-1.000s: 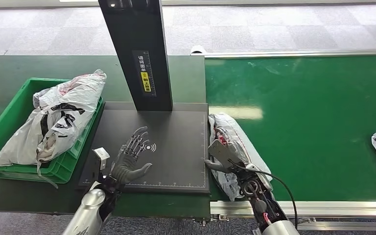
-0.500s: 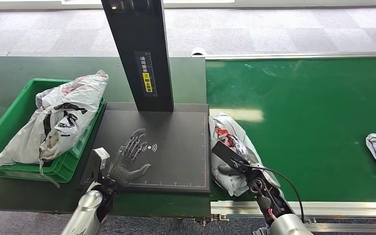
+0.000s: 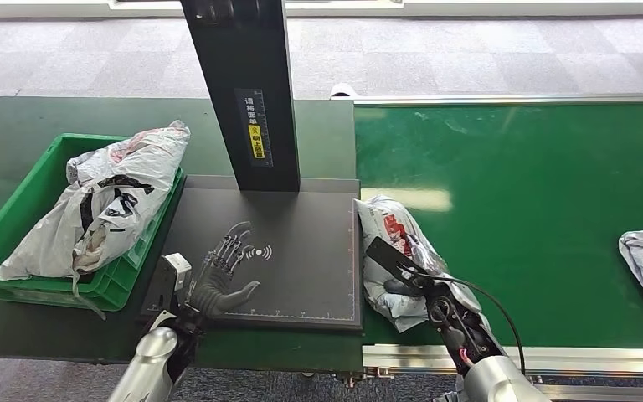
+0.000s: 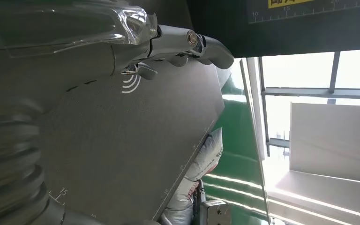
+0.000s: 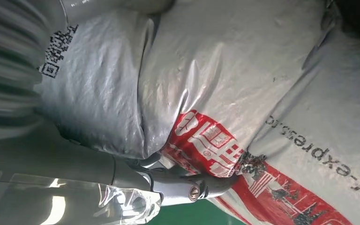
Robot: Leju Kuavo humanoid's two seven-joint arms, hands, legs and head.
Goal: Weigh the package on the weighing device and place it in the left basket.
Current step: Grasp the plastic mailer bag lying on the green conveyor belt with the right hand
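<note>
Right hand [image 3: 402, 280] presses on the package [image 3: 393, 239], fingers partly curled.

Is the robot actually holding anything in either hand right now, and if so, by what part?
The left hand holds nothing, fingers spread over the scale plate. The right hand is on the near end of the grey package; its fingers have closed on it.

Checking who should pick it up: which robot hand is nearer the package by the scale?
Right. The right robot hand is on the package at the belt's edge; the left robot hand hovers open over the scale, apart from it.
</note>
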